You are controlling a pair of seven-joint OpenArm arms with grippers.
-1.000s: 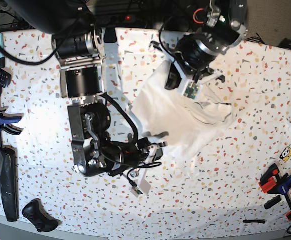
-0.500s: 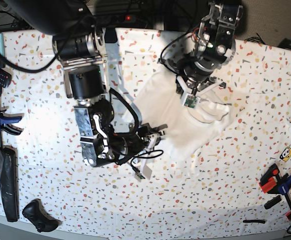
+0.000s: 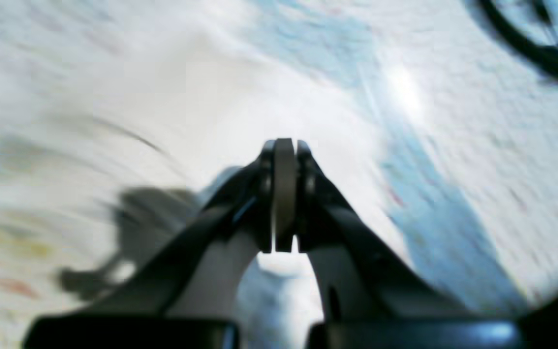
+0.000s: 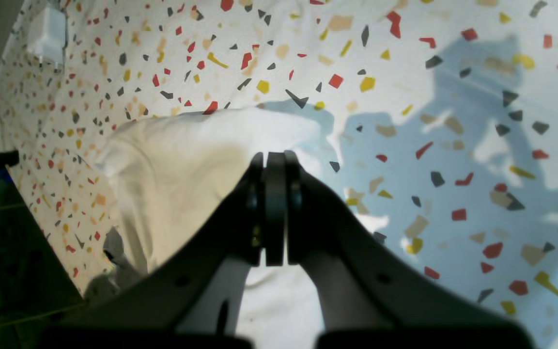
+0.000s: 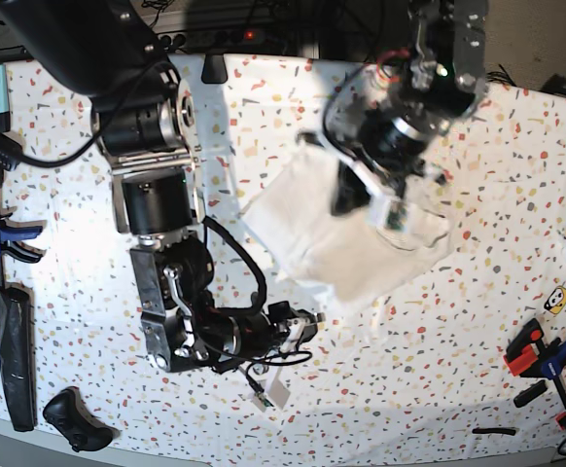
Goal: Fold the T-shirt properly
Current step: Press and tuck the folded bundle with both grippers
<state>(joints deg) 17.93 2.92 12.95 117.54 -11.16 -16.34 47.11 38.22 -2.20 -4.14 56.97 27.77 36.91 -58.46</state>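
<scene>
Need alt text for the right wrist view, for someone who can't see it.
The right claw, shut with nothing visibly between its tips, hangs over the near edge of a rumpled white T-shirt lying on a speckled tabletop. The arm's shadow falls across the table to the right of the shirt.

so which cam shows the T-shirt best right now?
Base view: the whole T-shirt shows, bunched on the speckled table, partly under the left arm. Right wrist view shows only one rumpled edge behind the shut right gripper. Left wrist view is motion-blurred; the cloth is barely readable.
</scene>
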